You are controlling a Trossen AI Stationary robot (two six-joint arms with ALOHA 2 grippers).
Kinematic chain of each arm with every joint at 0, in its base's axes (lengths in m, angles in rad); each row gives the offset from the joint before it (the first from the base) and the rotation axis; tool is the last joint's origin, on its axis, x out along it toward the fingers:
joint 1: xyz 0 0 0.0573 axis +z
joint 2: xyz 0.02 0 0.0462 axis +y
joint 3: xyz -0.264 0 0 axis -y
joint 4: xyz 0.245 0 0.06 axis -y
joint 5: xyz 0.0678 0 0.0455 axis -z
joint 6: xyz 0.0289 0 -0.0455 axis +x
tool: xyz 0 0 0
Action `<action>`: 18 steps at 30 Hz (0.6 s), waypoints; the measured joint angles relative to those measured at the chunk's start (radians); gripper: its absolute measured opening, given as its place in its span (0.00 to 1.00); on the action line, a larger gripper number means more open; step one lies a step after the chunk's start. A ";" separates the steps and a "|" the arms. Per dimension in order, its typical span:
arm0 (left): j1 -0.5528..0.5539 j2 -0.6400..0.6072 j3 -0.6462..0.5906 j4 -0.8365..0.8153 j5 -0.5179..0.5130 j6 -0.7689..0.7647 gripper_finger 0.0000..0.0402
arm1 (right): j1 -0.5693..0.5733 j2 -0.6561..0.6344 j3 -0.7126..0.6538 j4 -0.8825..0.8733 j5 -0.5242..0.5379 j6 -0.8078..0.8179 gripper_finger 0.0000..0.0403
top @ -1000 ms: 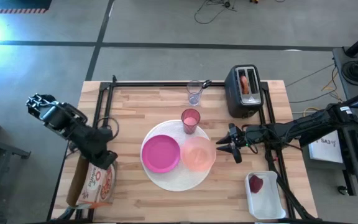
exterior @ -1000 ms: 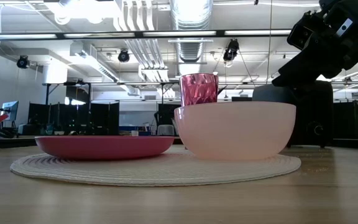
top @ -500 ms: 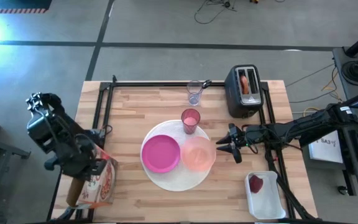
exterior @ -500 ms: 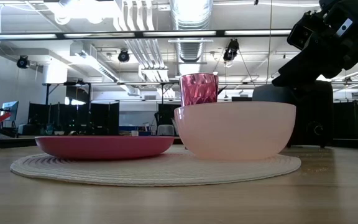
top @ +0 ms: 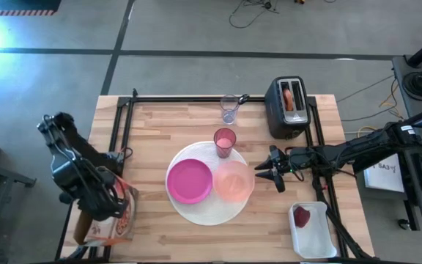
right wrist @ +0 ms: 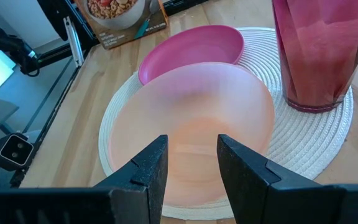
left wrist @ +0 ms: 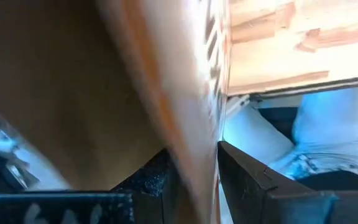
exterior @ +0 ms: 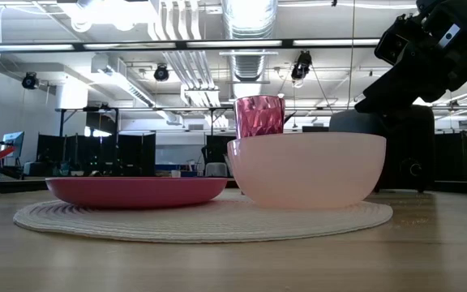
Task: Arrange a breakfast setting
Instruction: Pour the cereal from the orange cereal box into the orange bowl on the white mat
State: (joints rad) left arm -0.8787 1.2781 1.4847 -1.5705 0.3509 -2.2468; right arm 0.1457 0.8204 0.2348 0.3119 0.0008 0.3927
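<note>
A large white round woven placemat bears a magenta plate and a translucent peach bowl. A pink tumbler stands on its far rim. A clear glass stands farther back. A bagel sticks out of a black toaster. A dark-red fruit lies in a white tray. My left gripper is part open around a wall of a cereal box at the near left. My right gripper is open and empty just right of the bowl. A dark spoon sticks out of the clear glass. My left gripper has a thin wall of the cereal box between its two fingers. One finger is on the plain brown side and the other on the printed side. The arm hides the fingers in the high view. The box lies on the table.
The toaster stands at the far right. The white tray lies at the near right corner. A black frame rail runs along the table's left side. Bare wood shows between the box and the placemat.
My left arm has come down a little, and its gripper has gone along the cereal box toward the table's near left corner, turning as it went. My right gripper, the placemat, the plate, the bowl and the tumbler have kept still.
</note>
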 joint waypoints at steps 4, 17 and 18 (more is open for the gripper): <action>0.000 -0.001 -0.039 0.000 -0.059 0.067 0.21 | 0.000 0.000 0.000 0.000 0.000 0.000 0.32; 0.022 -0.004 -0.107 0.003 -0.177 0.226 0.00 | 0.000 0.000 0.000 0.000 0.000 0.000 0.32; 0.029 -0.005 -0.109 0.003 -0.180 0.238 0.00 | 0.000 0.000 0.000 0.000 0.000 0.000 0.32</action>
State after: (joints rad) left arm -0.8500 1.2729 1.3756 -1.5680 0.1705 -2.0090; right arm 0.1455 0.8204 0.2348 0.3119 0.0006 0.3927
